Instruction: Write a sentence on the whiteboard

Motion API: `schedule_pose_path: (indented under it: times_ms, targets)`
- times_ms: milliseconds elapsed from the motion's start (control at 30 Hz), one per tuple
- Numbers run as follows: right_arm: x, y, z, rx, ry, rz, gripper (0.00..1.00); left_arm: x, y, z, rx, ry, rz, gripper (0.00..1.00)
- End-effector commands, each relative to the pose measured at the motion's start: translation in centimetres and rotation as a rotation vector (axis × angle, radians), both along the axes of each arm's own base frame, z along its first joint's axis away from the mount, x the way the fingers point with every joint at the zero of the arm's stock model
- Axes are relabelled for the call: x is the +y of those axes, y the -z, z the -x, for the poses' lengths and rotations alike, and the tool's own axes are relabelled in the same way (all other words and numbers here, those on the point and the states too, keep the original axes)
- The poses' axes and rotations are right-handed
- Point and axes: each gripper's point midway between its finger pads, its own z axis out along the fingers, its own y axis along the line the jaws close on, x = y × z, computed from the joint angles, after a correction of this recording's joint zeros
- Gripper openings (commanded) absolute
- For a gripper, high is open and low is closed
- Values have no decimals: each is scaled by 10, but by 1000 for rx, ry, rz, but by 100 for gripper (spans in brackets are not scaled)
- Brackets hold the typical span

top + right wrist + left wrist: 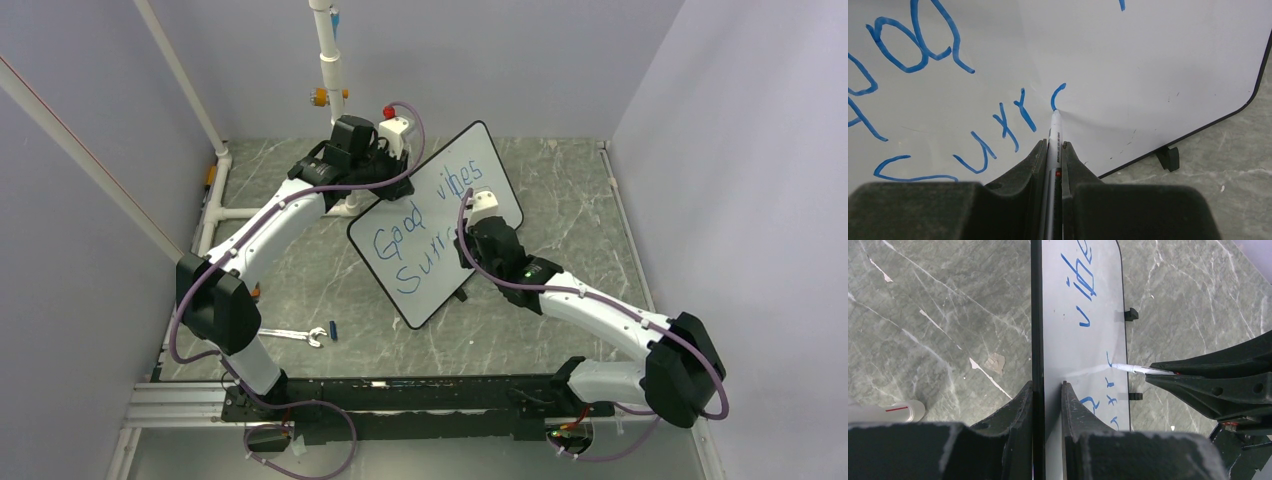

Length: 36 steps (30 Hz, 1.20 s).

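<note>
The whiteboard [478, 165] stands tilted on the marble floor, turned diagonally. My left gripper [383, 188] is shut on its upper left edge; the left wrist view shows the black frame pinched between the fingers of the left gripper [1047, 385]. Blue lettering of the sentence [415, 215] reads "Good vibes", with "Surr" and a fresh curved stroke [1058, 95] beneath. My right gripper [1053, 144] is shut on a white marker [1055, 131], whose tip touches the whiteboard [1148, 60] at the foot of that stroke. The marker [1130, 369] also shows in the left wrist view.
A silver wrench [298, 335] and a small blue cap [332, 330] lie on the floor left of the board. A white pipe stand [328, 60] rises at the back. A white pipe of the stand is near the left gripper. Walls enclose three sides.
</note>
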Motion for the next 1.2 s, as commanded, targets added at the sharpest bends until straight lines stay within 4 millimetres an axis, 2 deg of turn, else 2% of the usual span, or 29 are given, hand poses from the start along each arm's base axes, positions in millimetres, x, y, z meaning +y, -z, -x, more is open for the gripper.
schedule_pose_path:
  times_ms: [0,167,400,867,1167]
  targets:
    - [3,7,-4,25,12,24,0,-2,-27,-4,-141,38,-3,0]
    - [3,-3,-17,6,51,58,0,-2,-27,-4,-140,39,-3,0]
    - [12,-20,-26,-19,38,53,0,-2,-28,-4,-141,40,-2,0]
    - [19,-48,-30,-66,25,-3,0,-3,-28,-4,-140,41,1,0]
    - [23,-59,-32,-82,16,-19,0,-3,-28,-4,-137,43,2,0]
